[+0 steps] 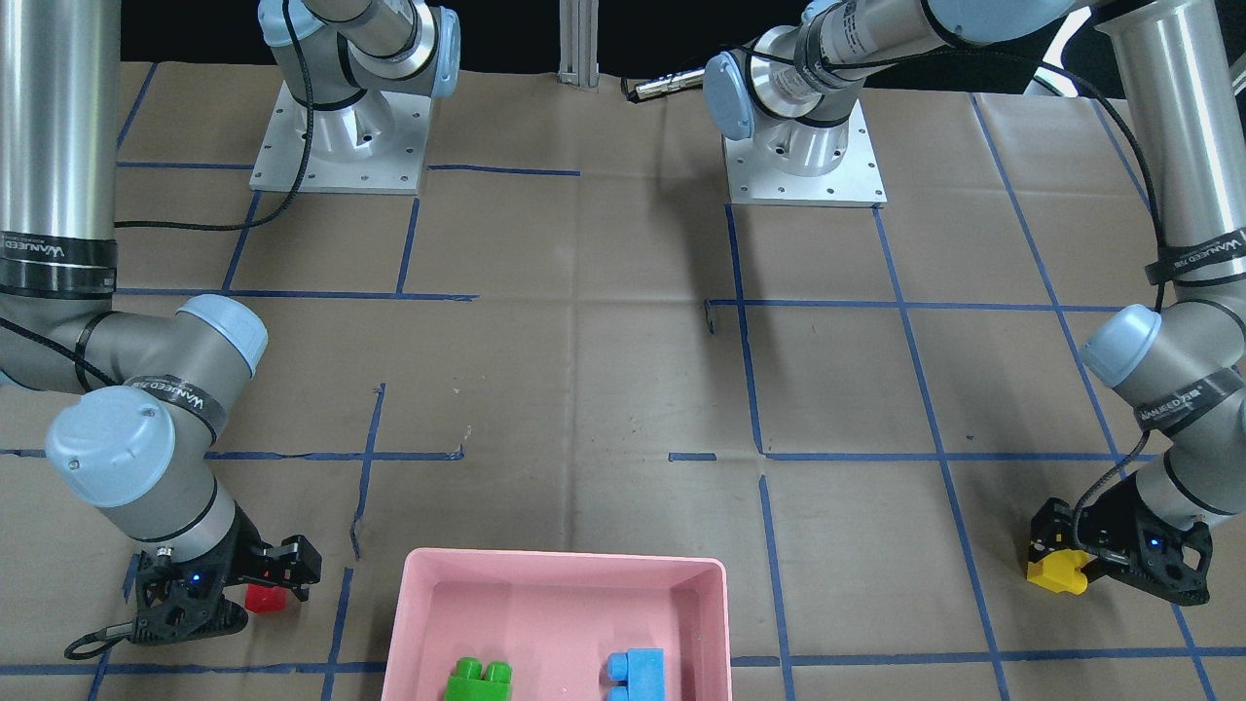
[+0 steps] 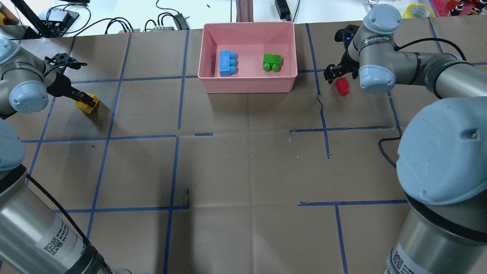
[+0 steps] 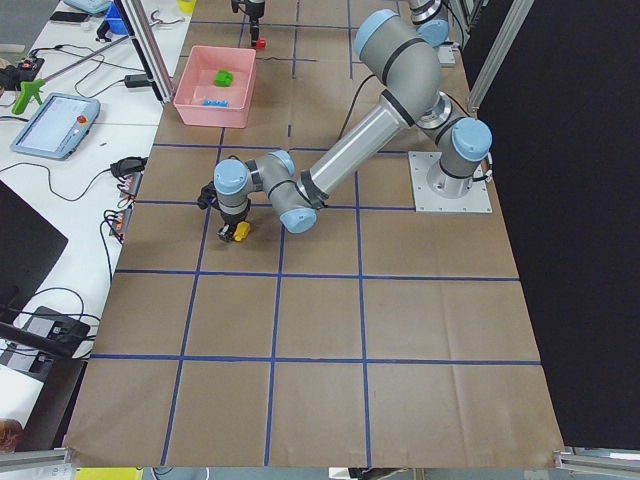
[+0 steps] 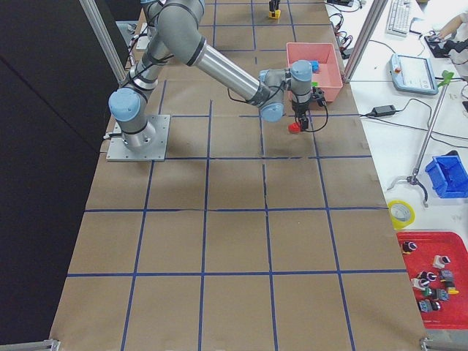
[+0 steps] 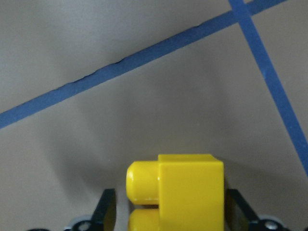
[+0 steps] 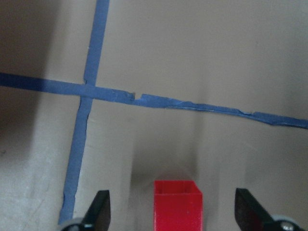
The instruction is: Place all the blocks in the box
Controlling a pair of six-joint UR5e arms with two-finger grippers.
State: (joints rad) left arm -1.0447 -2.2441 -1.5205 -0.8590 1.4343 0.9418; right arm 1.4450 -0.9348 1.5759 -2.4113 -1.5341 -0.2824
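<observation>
The pink box stands at the table's far middle and holds the green brick and the light blue brick. The yellow brick lies on the table left of the box. My left gripper is down around it, and in the left wrist view the brick sits between the fingers with a thin gap on one side. The red brick lies right of the box. My right gripper is wide open over it, and the brick is centred between the fingers.
Brown paper with blue tape grid lines covers the table. Cables and gear lie beyond the far edge. The two arm bases stand at the robot's side. In the front view the box is at the near edge.
</observation>
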